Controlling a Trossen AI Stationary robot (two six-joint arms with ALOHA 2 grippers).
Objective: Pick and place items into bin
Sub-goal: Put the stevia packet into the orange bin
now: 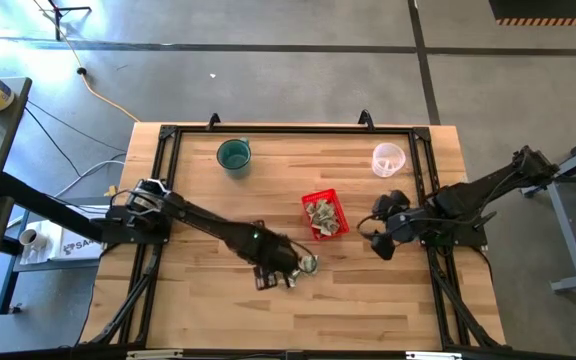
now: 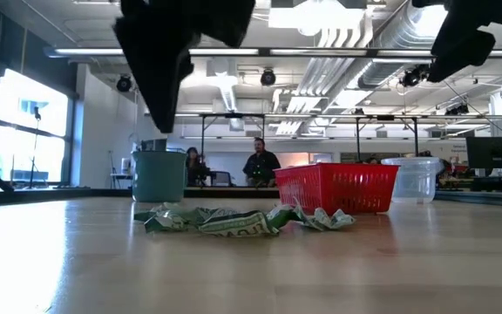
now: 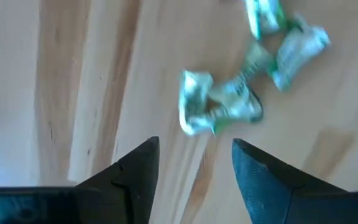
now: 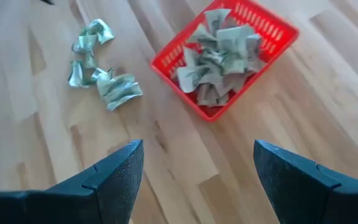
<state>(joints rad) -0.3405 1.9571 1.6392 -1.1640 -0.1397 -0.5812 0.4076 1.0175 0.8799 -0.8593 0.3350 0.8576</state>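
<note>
Several crumpled green-and-whitish items (image 4: 101,74) are lying loose on the tabletop (image 1: 208,310), just ahead of the left gripper (image 3: 194,165). Its jaws are standing apart with nothing between them, hanging above the tabletop with the nearest item (image 3: 216,106) just beyond the tips. In the high view the left gripper (image 1: 286,270) is sitting directly beside the loose items (image 1: 308,263), near the bin's closest corner. The bin (image 1: 325,215) is lying between the two sets of jaws, with many items (image 4: 219,53) piled inside. The right gripper (image 4: 197,168) is waiting on the far side of the bin, jaws spread wide and empty, facing the bin (image 4: 229,50) and the loose items beyond it.
</note>
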